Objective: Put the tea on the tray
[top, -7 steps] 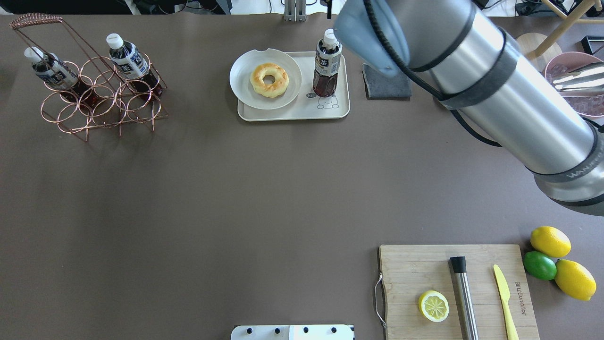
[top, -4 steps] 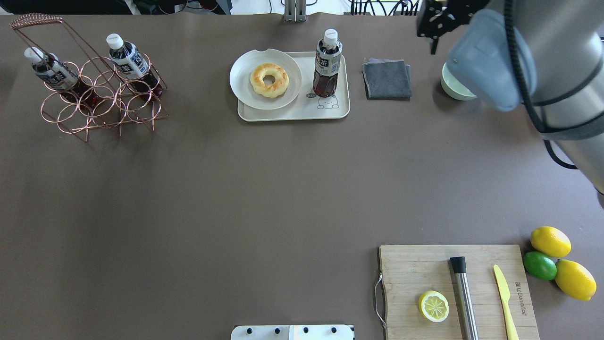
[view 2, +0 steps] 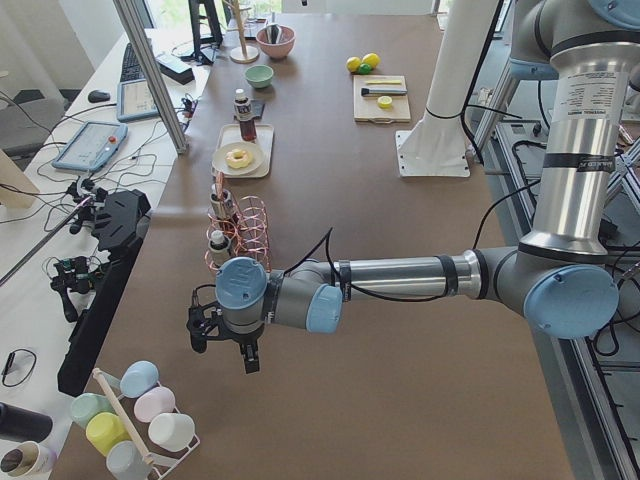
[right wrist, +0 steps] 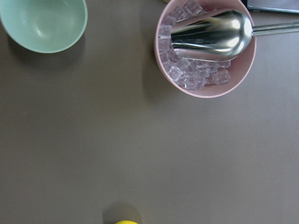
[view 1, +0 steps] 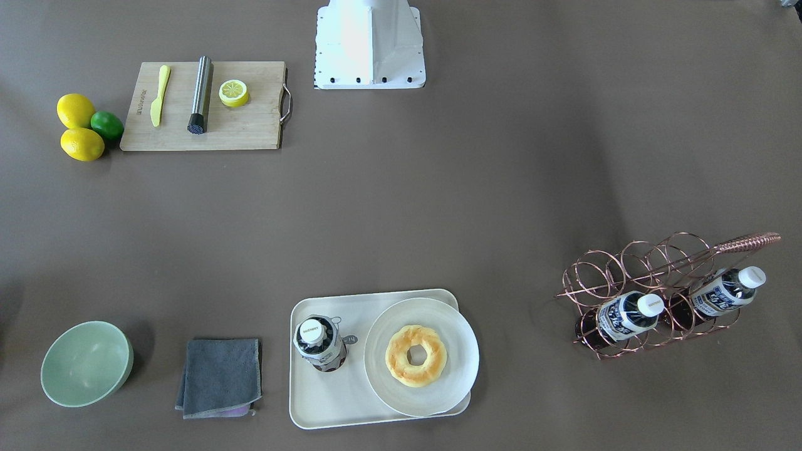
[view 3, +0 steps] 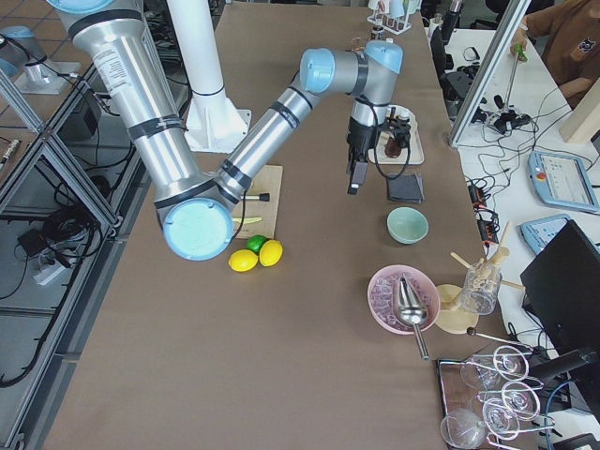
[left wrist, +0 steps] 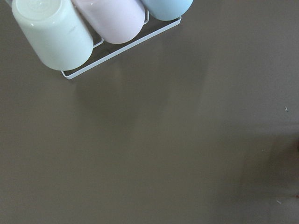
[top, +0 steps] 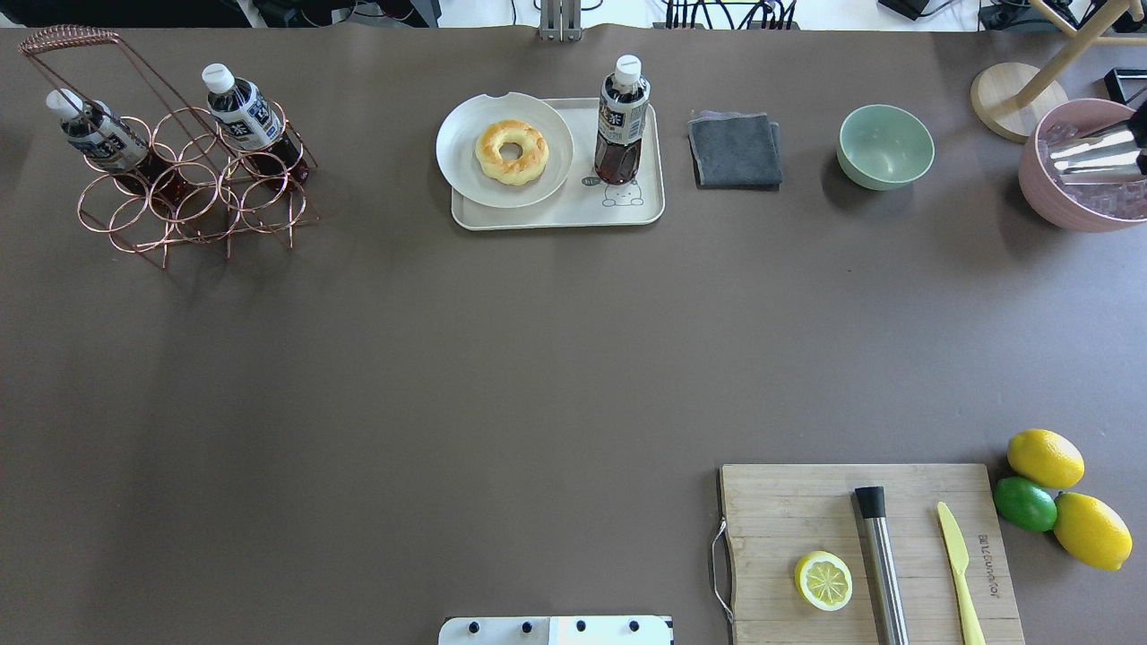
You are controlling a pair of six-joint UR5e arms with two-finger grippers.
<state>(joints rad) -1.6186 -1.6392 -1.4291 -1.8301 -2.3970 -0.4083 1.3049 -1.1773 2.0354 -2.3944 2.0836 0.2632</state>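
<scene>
The right arm filled the overhead view a moment ago; now it has swung clear of that view and nothing covers the tray [top: 556, 217]. The tea [top: 622, 121] stands upright on the tray by itself, on the bear-drawing end, with nothing gripping it. I judge the placing done and the arm to be backing off.

The right pincer [view 3: 354, 183] shows only in the side view, hanging high off the tabletop on the cloth side of the tray. I cannot tell from there how far its jaws are parted, though nothing hangs from it. The left pincer [view 2: 225, 345] is well away from the tray, beyond the wire rack [top: 179, 206], above bare table beside a stand of pastel cups [left wrist: 51, 32]. Its jaws are wide open.

The tray's other end carries a round white plate [top: 461, 161] with a ring doughnut [top: 511, 152] on it, just beside the tea. The wire rack holds two more bottles like it, both leaning in their rings. On the tray's other side, past the grey cloth [top: 735, 150], the green bowl [top: 885, 146] sits empty. Farther out that way, the pink bowl [top: 1062, 202] is full of ice cubes with a metal scoop lying in it.
</scene>
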